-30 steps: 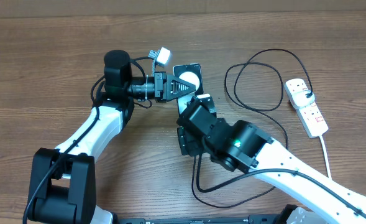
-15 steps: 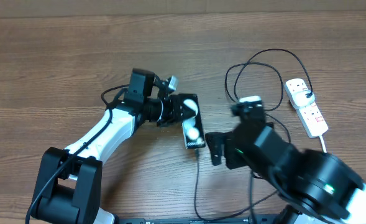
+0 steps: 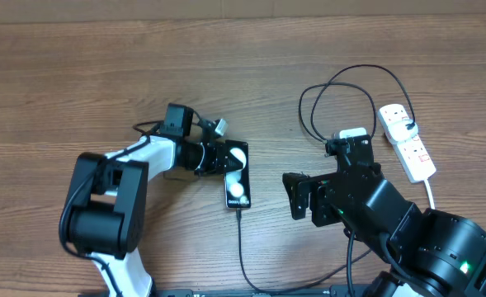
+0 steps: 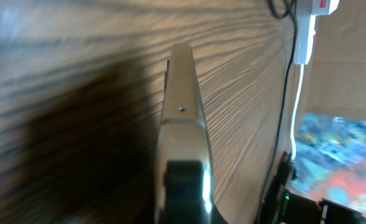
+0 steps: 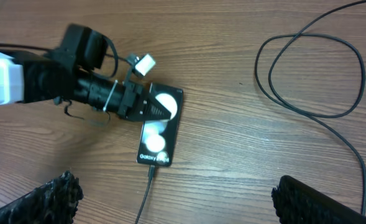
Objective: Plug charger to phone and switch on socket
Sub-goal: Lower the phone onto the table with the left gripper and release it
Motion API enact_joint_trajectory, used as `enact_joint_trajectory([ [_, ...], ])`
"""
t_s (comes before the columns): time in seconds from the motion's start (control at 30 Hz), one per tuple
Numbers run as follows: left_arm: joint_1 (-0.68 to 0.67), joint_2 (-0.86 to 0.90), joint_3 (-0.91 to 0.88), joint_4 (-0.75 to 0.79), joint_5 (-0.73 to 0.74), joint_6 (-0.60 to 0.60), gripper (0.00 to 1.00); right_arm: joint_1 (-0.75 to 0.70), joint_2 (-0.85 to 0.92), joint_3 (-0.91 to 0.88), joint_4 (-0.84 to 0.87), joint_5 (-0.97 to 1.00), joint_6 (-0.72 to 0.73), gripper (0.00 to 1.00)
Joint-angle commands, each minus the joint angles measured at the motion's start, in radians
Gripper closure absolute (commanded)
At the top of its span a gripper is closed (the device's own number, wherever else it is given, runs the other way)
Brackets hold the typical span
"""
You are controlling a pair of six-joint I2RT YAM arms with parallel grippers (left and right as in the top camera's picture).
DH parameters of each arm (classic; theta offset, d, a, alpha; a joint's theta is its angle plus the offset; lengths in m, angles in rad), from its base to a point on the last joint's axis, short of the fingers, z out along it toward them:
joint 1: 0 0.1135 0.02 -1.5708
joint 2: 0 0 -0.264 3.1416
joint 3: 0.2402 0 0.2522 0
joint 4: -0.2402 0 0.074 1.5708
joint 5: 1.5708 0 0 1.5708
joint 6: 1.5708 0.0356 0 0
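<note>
Small black rectangular smartphone (image 3: 237, 181), face up with two white circles and small white text, is held by the left gripper just above the middle of the brown wood-grain table (image 3: 77, 74). The long thin black charger cable (image 3: 241, 247) meets the phone's lower short edge with its small connector tip (image 5: 150, 172) and runs toward the table's near edge; further loops of it lie toward the far right. White elongated power strip with red switches (image 3: 408, 140) sits by the right edge, well apart from the phone. Left gripper (image 3: 224, 157): fingers closed on the phone's upper end. Right gripper (image 3: 296, 198): fingers spread wide, holding nothing, between phone and strip.
</note>
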Motion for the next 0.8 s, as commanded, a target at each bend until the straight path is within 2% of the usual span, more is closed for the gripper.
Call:
enact_joint_trajectory([
  [0.0, 0.015, 0.039, 0.006, 0.005, 0.05, 0.072, 0.95, -0.003, -0.004, 0.026, 0.003, 0.017, 0.0, 0.0],
  [0.4, 0.019, 0.047, 0.006, 0.005, 0.016, 0.055, 0.73, -0.003, -0.003, 0.026, 0.012, 0.029, 0.0, 0.0],
  [0.57, 0.019, 0.047, 0.006, 0.005, 0.012, 0.012, 0.6, -0.003, -0.003, 0.026, 0.019, 0.028, 0.0, 0.0],
  [0.67, 0.019, 0.047, 0.006, 0.005, 0.009, 0.009, 0.48, -0.003, -0.003, 0.026, 0.022, 0.028, 0.0, 0.0],
  [0.77, 0.019, 0.047, 0.006, 0.001, -0.047, -0.05, 0.39, -0.003, -0.003, 0.026, 0.022, 0.028, 0.0, 0.0],
])
